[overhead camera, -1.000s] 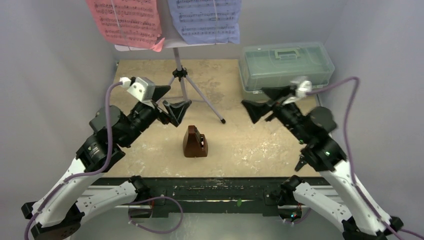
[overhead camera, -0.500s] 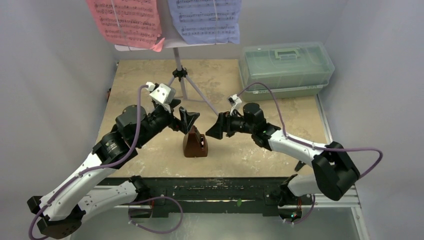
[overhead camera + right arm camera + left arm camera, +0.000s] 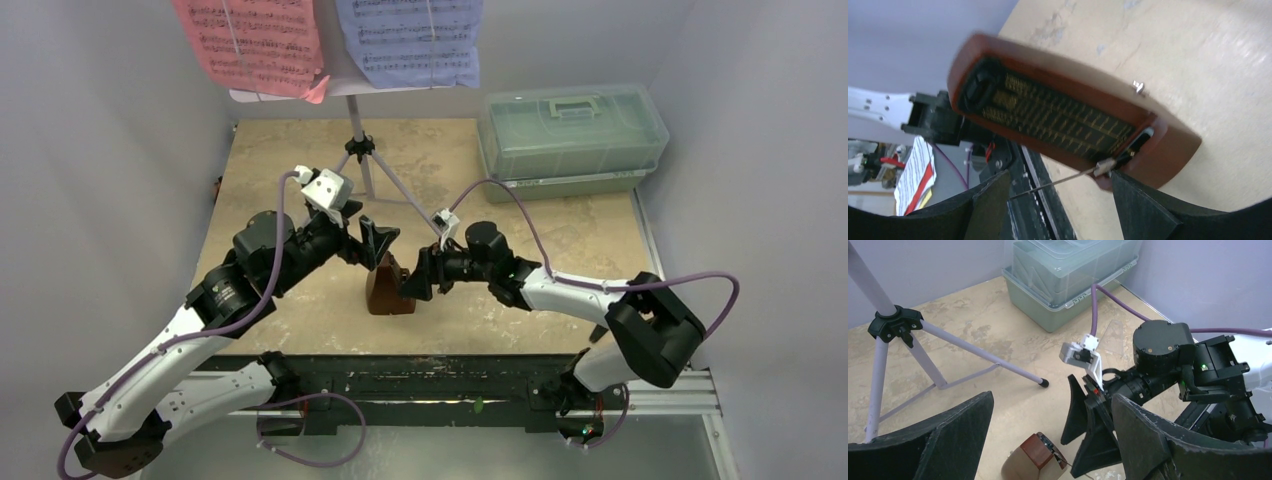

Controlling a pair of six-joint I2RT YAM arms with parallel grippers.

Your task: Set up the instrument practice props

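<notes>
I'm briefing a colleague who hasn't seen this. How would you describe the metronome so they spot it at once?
Find the lavender music stand at the rear, then come forward past its tripod legs. Between the left gripper and right gripper stands the metronome: a small pyramid, the only dark brown thing.

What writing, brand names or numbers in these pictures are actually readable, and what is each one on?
No words or numbers can be read anywhere.
On the pink music sheet: printed staves of notes, too small to read.
On the pale-blue music sheet: the same, too small.
On the metronome: rows of gold scale marks on its dark face, too blurred to read.
On the green lidded box: no label visible.
</notes>
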